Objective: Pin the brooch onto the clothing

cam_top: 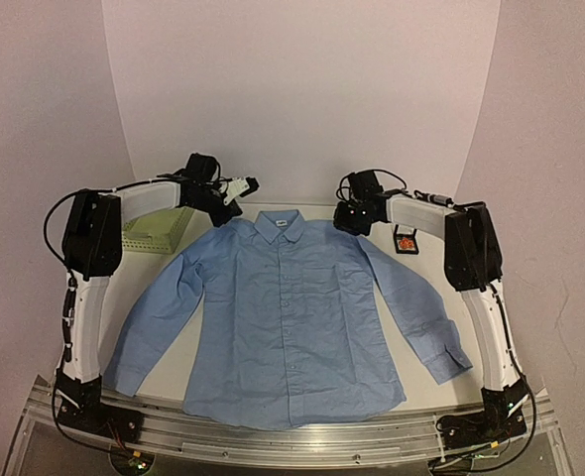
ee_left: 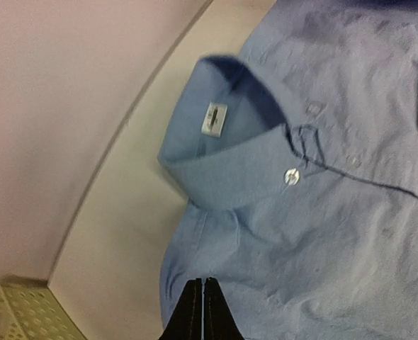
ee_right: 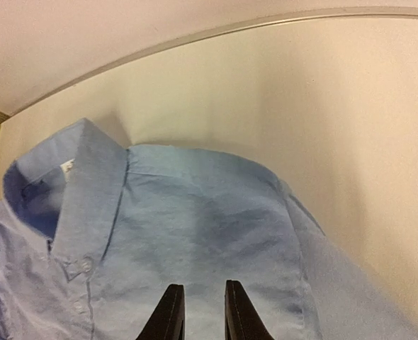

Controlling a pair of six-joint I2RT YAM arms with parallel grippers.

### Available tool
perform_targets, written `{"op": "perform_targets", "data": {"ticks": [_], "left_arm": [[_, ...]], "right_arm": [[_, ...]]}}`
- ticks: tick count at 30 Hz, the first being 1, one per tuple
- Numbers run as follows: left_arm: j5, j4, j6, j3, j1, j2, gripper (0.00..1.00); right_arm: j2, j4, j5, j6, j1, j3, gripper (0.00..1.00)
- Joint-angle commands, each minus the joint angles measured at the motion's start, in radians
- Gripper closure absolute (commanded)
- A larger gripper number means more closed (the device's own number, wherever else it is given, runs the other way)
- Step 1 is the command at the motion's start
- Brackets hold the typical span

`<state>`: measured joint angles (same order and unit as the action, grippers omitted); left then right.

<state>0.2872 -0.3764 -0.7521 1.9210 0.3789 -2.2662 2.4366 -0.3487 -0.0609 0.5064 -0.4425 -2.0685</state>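
The light blue shirt (cam_top: 288,317) lies flat, front up and buttoned, collar (cam_top: 279,225) toward the back wall. The orange-red brooch (cam_top: 407,238) sits in a small black-framed box (cam_top: 406,249) just right of the shirt's right shoulder. My left gripper (cam_top: 229,209) hovers over the shirt's left shoulder; in the left wrist view its tips (ee_left: 203,283) are pressed together and empty above the cloth (ee_left: 322,234). My right gripper (cam_top: 351,220) hovers over the right shoulder; in the right wrist view its tips (ee_right: 199,289) stand slightly apart, empty, above the cloth (ee_right: 195,212).
A green mesh basket (cam_top: 154,230) stands at the back left behind the left arm; it also shows in the left wrist view (ee_left: 25,312). The curved back wall (cam_top: 292,99) rises close behind the collar. The sleeves (cam_top: 426,317) spread toward both arm bases.
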Motion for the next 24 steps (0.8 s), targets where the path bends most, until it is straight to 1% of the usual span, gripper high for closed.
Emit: {"op": "perform_targets", "data": {"ticks": [1,3,4,7,9,13,17,21,24], "left_arm": [[-0.019,-0.071,-0.027,0.015,-0.02,-0.06,1.0],[-0.043,-0.03,-0.031,-0.007,-0.029,-0.073,1.0],[-0.058,-0.017,-0.017,0.012,-0.039,-0.091,1.0],[-0.097,-0.031,0.037,0.139,-0.08,-0.173,1.0],[-0.125,-0.02,0.049,0.183,-0.095,-0.217,1.0],[-0.133,0.005,0.049,0.172,-0.1,-0.243,1.0],[-0.087,-0.018,0.083,0.175,-0.112,-0.252,1.0],[-0.067,-0.039,0.078,0.154,-0.126,-0.25,1.0],[-0.064,-0.034,0.066,0.112,-0.129,-0.237,1.0]], "right_arm": [[0.105,0.007,-0.066,-0.038,0.015,-0.134,0.82],[0.127,0.008,-0.095,-0.024,0.027,-0.15,0.84],[0.13,0.009,-0.107,-0.014,0.034,-0.149,0.85],[0.126,0.011,-0.138,-0.007,0.049,-0.147,0.89],[0.12,0.013,-0.149,-0.017,0.053,-0.147,0.9],[0.127,0.013,-0.125,-0.027,0.071,-0.14,0.91],[0.137,0.011,-0.088,-0.03,0.102,-0.079,0.93],[0.116,0.008,-0.099,-0.066,0.124,-0.02,0.94],[0.086,0.008,-0.106,-0.079,0.139,0.008,0.94]]}}
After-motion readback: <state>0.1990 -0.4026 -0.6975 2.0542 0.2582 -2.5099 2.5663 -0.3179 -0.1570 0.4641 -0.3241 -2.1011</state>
